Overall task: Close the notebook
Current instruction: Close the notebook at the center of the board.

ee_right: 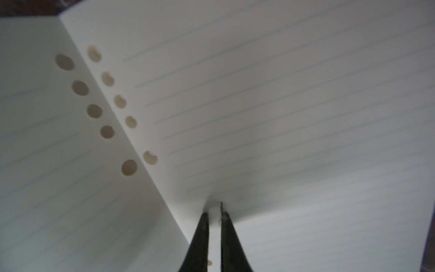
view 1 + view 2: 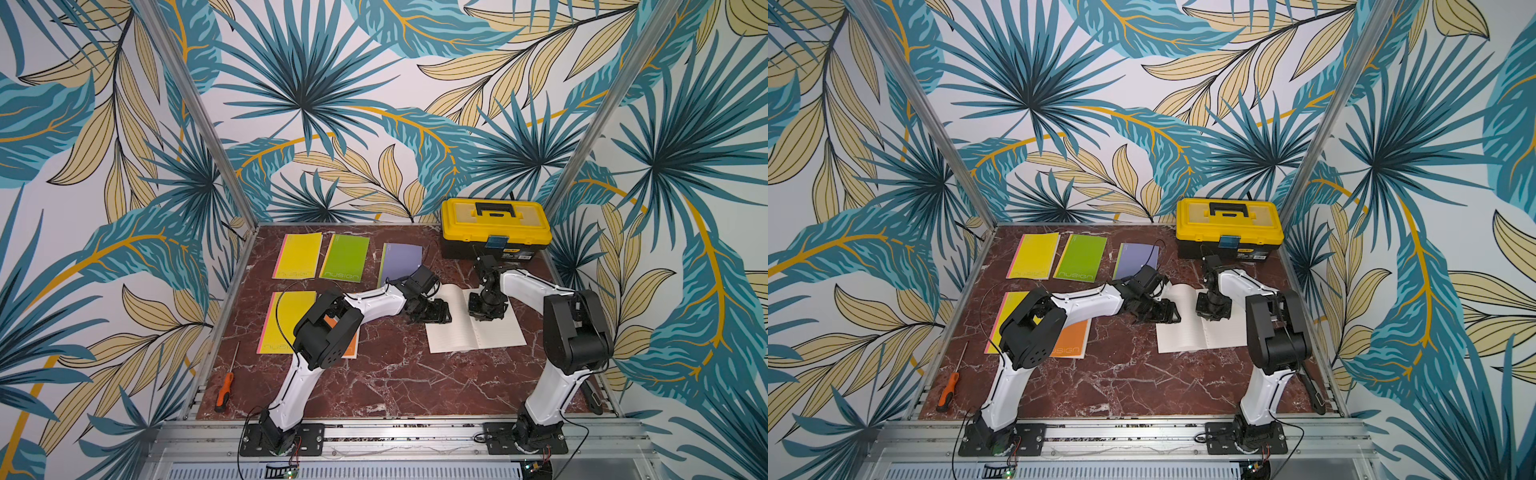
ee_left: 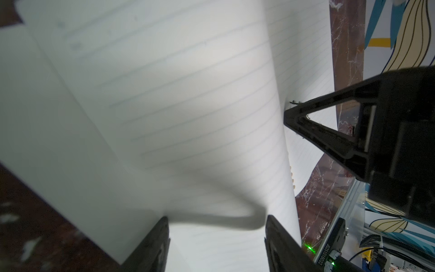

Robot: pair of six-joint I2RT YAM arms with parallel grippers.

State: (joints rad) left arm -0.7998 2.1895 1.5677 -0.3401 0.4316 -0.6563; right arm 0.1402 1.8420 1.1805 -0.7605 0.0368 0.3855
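notebook [image 2: 453,334] open flat on the red-brown marble-look table [image 2: 395,382], right of centre, thin matte white ruled sheets, round punched holes [image 1: 80,87] down both sides of the spine fold. left gripper [image 2: 441,314] sits low at the far outer part of the left page. In the left wrist view its black fingers [image 3: 155,242] stand spread, with a lifted sheet bowed in a soft loop between them and throwing a shadow on the page under it; can't tell if it's really clamped. right gripper [image 2: 487,316] points straight down on the right page just beside the spine, its tapered black jaws almost pressed together with only a sliver of paper between the tips [image 1: 214,212]. Both top views agree [image 2: 1183,334]. Nearby: closed glossy notebooks, yellow [image 2: 297,255], green [image 2: 345,257] and purple [image 2: 401,259] in the far row; another yellow [image 2: 286,322] and an orange one [image 2: 351,353] partly under the left arm. Yellow plastic toolbox [image 2: 494,226] with a black handle stands at the far right, behind the right arm's wrist. An orange-handled screwdriver [image 2: 224,390] lies near the left edge, well apart.
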